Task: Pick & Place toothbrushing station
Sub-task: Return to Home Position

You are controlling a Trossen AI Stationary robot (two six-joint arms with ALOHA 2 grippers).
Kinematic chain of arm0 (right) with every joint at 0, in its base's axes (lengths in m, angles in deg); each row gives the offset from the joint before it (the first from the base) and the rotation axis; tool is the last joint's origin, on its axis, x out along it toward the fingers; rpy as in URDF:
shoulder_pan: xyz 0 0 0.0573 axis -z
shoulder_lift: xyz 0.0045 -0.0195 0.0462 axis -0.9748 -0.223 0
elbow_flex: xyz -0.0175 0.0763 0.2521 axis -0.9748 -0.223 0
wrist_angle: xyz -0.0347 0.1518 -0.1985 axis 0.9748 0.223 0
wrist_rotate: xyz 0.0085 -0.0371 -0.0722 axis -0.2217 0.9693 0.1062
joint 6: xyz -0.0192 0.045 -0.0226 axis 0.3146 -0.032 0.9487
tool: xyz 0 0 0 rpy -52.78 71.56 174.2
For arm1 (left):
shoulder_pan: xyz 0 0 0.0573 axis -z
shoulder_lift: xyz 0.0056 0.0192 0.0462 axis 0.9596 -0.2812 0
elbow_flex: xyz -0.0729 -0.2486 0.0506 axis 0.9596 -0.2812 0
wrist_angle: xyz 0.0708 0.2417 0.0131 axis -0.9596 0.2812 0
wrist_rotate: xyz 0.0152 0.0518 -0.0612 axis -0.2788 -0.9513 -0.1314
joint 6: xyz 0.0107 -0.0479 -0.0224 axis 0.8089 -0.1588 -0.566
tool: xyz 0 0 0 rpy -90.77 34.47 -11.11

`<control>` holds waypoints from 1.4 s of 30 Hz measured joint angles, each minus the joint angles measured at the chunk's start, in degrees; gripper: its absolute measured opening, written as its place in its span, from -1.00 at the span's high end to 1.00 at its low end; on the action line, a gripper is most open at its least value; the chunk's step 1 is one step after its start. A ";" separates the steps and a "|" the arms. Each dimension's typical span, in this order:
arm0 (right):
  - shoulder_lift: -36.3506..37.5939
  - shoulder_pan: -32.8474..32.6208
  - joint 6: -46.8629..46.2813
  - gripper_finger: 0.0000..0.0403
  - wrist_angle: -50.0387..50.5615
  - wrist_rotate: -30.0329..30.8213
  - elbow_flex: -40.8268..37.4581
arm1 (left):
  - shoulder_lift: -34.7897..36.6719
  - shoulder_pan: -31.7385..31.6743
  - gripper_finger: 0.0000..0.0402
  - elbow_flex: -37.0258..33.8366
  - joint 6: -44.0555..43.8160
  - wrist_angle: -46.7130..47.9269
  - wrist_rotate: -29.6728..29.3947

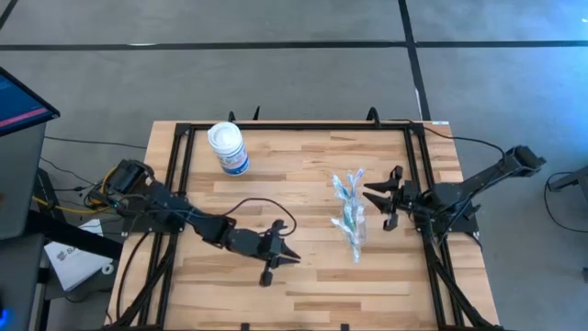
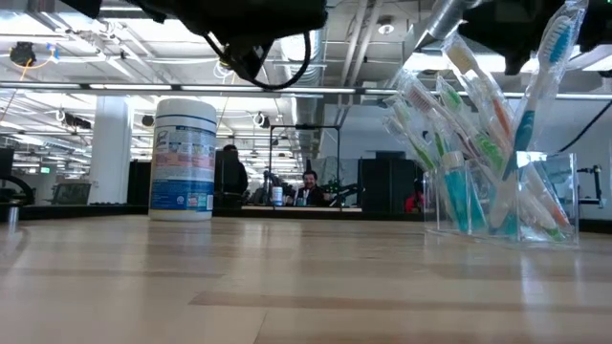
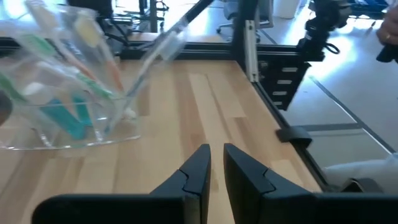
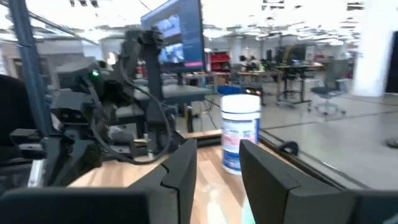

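Note:
The toothbrushing station [image 1: 351, 213] is a small clear plastic cup holding several slim blue, green and pink-orange toothbrushes and teal tubes. It stands by its base on the wooden table, right of the middle, and also shows in the low view [image 2: 497, 182] and the left wrist view [image 3: 68, 106]. My left gripper [image 1: 285, 253] hovers to its left, nearer the front edge. Its fingers [image 3: 216, 149] are all but together, with nothing between them. My right gripper [image 1: 381, 204] stands open just right of the station, pointing toward it and apart from it. In its own wrist view [image 4: 217, 146] nothing lies between the fingers.
A white canister with a blue label [image 1: 228, 147] stands at the far left of the table [image 2: 184, 160]. Black frame rails [image 1: 418, 175] run along the table's sides. Bare wood lies between the canister, the station and the front edge. People sit far off in the room.

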 joint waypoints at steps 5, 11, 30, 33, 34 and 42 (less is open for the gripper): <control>4.72 1.10 -0.85 0.49 7.30 0.24 0.00 | 1.21 -0.58 0.81 -0.06 0.02 1.13 -0.09; 8.48 2.97 1.15 0.49 11.79 -1.14 0.02 | 7.87 -0.16 0.81 -2.71 1.75 2.69 -4.79; 30.50 5.08 2.32 0.49 30.53 -0.50 0.00 | 37.69 -0.28 0.81 -24.71 1.57 -0.50 -16.02; 33.31 5.57 2.31 0.49 32.65 -0.44 -0.07 | 40.46 -0.38 0.81 -26.22 1.60 -0.56 -16.06; 34.00 5.81 2.31 0.49 33.18 -0.44 0.04 | 41.29 -0.56 0.81 -26.56 1.61 -0.60 -16.06; 34.40 6.60 1.64 0.49 37.53 -0.61 -0.14 | 46.58 -4.88 0.81 -30.65 1.73 -0.39 -15.73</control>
